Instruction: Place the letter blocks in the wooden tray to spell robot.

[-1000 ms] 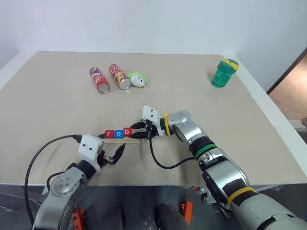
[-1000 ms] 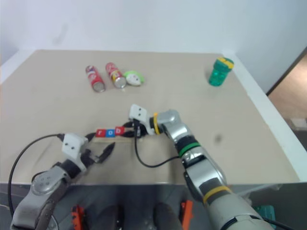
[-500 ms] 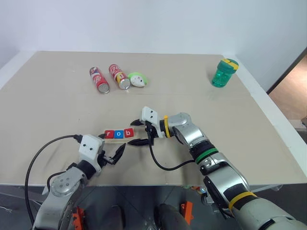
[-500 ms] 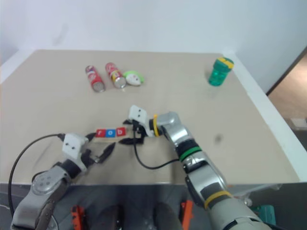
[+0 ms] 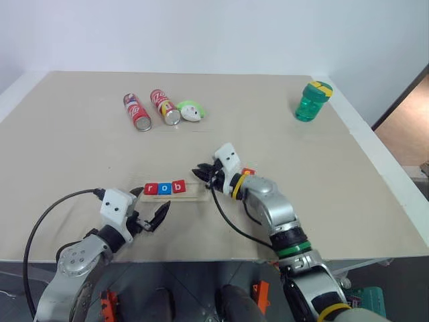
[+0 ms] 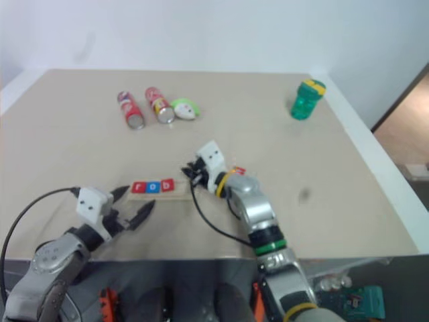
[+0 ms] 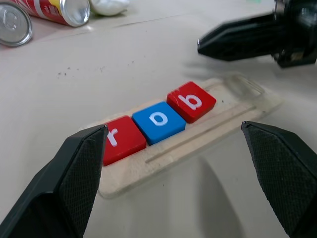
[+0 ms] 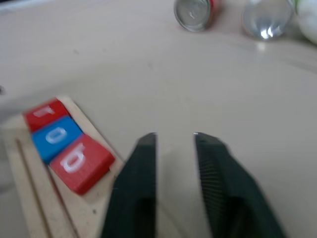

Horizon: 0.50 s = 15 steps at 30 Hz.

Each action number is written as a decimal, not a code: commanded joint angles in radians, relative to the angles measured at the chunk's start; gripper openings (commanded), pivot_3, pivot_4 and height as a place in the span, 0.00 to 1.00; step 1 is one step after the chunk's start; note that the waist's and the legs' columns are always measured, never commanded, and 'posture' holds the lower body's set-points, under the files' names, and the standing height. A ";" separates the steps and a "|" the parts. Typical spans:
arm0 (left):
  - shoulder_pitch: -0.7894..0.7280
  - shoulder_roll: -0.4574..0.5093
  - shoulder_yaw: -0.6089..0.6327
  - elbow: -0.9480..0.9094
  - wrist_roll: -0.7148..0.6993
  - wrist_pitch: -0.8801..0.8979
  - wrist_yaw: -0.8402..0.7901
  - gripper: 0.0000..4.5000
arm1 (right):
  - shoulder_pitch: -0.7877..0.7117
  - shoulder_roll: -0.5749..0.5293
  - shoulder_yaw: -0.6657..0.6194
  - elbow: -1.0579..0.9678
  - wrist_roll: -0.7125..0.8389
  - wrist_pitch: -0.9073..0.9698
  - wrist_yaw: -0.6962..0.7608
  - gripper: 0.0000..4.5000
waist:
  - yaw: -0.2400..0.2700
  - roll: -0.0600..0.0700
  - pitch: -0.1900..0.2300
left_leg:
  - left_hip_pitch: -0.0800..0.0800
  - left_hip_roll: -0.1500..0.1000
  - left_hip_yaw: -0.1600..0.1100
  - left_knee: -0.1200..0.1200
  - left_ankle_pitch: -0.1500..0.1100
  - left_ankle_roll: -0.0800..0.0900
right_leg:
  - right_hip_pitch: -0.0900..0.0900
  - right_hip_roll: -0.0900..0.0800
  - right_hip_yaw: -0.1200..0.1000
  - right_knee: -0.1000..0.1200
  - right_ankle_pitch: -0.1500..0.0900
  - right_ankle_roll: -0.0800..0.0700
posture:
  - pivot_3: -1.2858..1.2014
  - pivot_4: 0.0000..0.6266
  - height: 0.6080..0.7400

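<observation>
The wooden tray (image 5: 195, 194) lies near the table's front, with three letter blocks at its left end: red r (image 7: 121, 141), blue o (image 7: 158, 120) and red b (image 7: 192, 101). Its right part (image 7: 233, 94) is bare. My right gripper (image 5: 199, 172) hovers just beyond the tray's right end, nearly shut, with nothing between its fingers (image 8: 143, 168). Behind that wrist a small red tile (image 5: 248, 172) lies on the table; its letter cannot be read. My left gripper (image 5: 155, 218) stands open in front of the tray, its fingertips (image 7: 101, 134) spread wide and touching nothing.
Two red cans (image 5: 137, 111) (image 5: 165, 106) and a green-and-white object (image 5: 193, 111) lie at the back left. A green bottle (image 5: 312, 102) stands at the back right corner. Black cables loop from both wrists over the table's front edge.
My right gripper has let go at the b block, opened, drawn back to the right past the tray's end and begun to shut. The left arm has kept its place.
</observation>
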 commanded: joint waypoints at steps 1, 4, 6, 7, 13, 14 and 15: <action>0.011 -0.005 0.033 -0.046 -0.036 -0.022 -0.004 1.00 | -0.003 0.025 0.035 -0.055 -0.045 -0.015 -0.090 0.01 | 0.000 0.000 0.000 | 0.000 0.000 0.000 0.000 0.000 0.000 | 0.000 0.000 0.000 0.000 0.000 0.000 | 0.52 0.24 0.99; 0.016 -0.005 0.034 -0.045 -0.041 -0.023 -0.004 1.00 | -0.004 0.027 0.070 -0.041 -0.077 -0.034 -0.118 0.01 | -0.001 0.000 0.000 | 0.000 0.000 0.000 0.001 0.000 0.000 | 0.001 0.000 0.000 0.000 0.000 0.000 | 0.52 0.24 0.99; 0.020 -0.003 0.032 -0.045 -0.040 -0.024 -0.003 1.00 | -0.005 0.028 0.085 -0.045 -0.076 -0.033 -0.112 0.01 | -0.002 0.000 0.000 | 0.000 0.000 0.000 0.001 0.000 0.000 | 0.001 0.000 0.000 0.000 0.000 0.000 | 0.52 0.24 0.99; 0.022 -0.003 0.031 -0.046 -0.040 -0.025 -0.002 1.00 | -0.005 0.027 0.092 -0.047 -0.075 -0.031 -0.107 0.01 | -0.002 0.000 0.000 | 0.000 0.000 0.000 0.001 0.000 0.000 | 0.001 -0.001 0.000 0.000 0.000 0.000 | 0.52 0.24 0.99; 0.030 -0.004 0.024 -0.050 -0.032 -0.026 0.003 1.00 | 0.018 0.013 0.135 -0.056 -0.083 -0.044 -0.083 0.01 | -0.002 0.000 0.000 | 0.000 0.000 0.000 0.000 0.000 0.000 | 0.000 0.000 -0.001 0.000 0.000 0.000 | 0.52 0.24 0.99; 0.032 -0.004 0.023 -0.051 -0.031 -0.026 0.003 1.00 | 0.022 0.012 0.140 -0.063 -0.083 -0.042 -0.081 0.01 | -0.002 0.000 0.000 | 0.000 0.000 -0.001 0.000 0.000 0.000 | 0.000 0.000 -0.001 0.000 -0.001 0.000 | 0.52 0.24 0.99; 0.033 -0.004 0.022 -0.052 -0.031 -0.026 0.003 1.00 | 0.025 0.012 0.143 -0.069 -0.081 -0.039 -0.078 0.01 | -0.002 0.000 0.000 | 0.000 0.000 -0.001 0.000 0.000 0.000 | 0.000 0.000 -0.001 0.000 -0.001 0.000 | 0.52 0.24 0.99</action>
